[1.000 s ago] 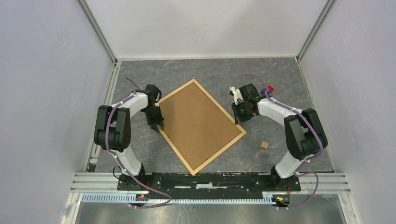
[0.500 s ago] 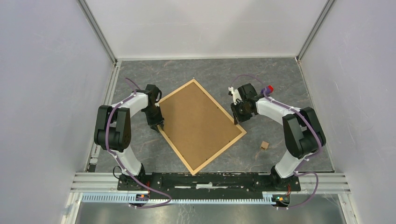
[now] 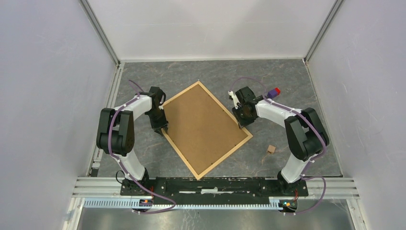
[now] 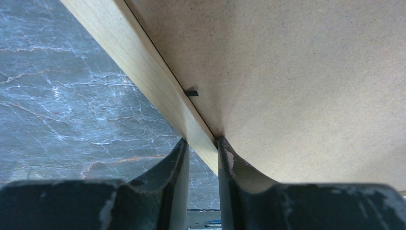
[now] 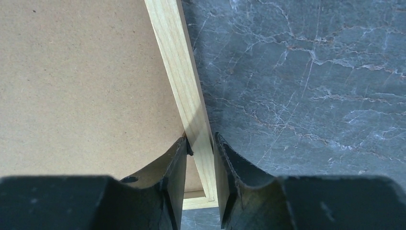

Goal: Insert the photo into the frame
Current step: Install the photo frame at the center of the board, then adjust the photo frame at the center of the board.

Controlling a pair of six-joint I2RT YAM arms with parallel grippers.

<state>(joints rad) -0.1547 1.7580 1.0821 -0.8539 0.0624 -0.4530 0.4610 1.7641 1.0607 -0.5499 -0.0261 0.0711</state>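
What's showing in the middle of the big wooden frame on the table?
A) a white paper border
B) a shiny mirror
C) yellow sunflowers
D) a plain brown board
D: the frame lies back side up, so only its plain brown board shows inside the light wood strips.

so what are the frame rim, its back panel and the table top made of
frame rim: pale wood, bare or matt, straight grain shows.
back panel: brown fibreboard probably, matt, fine speckled fibres.
table top: dark grey marble look with white veins, perhaps only printed.
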